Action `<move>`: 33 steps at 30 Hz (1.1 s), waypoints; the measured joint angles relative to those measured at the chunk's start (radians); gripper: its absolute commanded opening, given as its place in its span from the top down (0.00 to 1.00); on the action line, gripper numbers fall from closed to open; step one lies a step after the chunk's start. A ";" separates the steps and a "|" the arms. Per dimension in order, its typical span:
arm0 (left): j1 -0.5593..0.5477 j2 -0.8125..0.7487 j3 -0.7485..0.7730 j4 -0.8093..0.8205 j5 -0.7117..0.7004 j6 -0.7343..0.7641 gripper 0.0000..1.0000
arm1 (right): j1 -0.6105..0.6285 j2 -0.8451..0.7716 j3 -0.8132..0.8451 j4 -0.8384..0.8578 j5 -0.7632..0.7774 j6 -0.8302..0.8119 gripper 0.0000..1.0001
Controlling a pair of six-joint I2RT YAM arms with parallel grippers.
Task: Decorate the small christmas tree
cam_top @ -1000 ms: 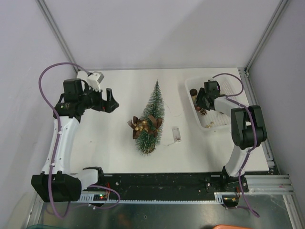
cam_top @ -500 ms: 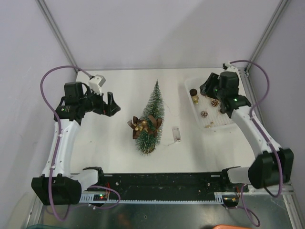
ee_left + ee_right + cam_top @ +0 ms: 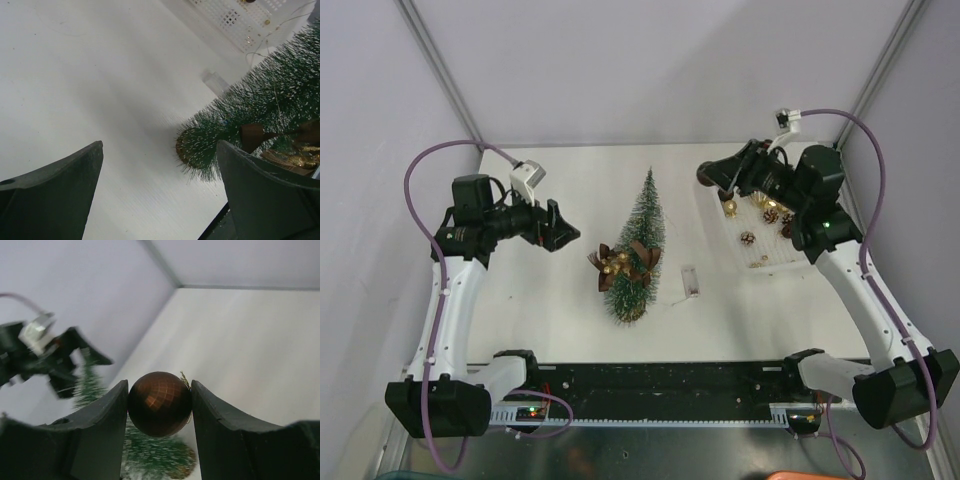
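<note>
Right wrist: right end effector [image 3: 160, 405] grips brown bauble [image 3: 159, 401] | top external: unclear

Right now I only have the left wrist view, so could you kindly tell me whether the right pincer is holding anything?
Observer: Yes, the right pincer is shut on a round brown faceted bauble.
Operator: Thank you. Where is it relative to the slim dark green bottle-brush tree?
Observer: From the top view, it is right of the tree's tip, at the far left edge of the white plastic basket.
</note>
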 measured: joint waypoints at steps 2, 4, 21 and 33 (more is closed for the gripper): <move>0.000 -0.001 0.000 0.000 0.015 0.004 0.01 | 0.027 0.006 0.000 0.071 -0.071 0.018 0.57; 0.000 -0.002 0.000 0.000 0.028 0.005 0.00 | 0.054 0.014 0.000 0.138 -0.132 0.034 0.56; 0.000 -0.037 -0.017 0.000 0.032 0.031 0.00 | -0.101 0.285 0.020 -0.298 0.541 -0.137 0.60; 0.000 -0.047 -0.034 -0.001 0.021 0.048 0.00 | -0.101 0.371 -0.072 -0.322 0.711 -0.145 0.42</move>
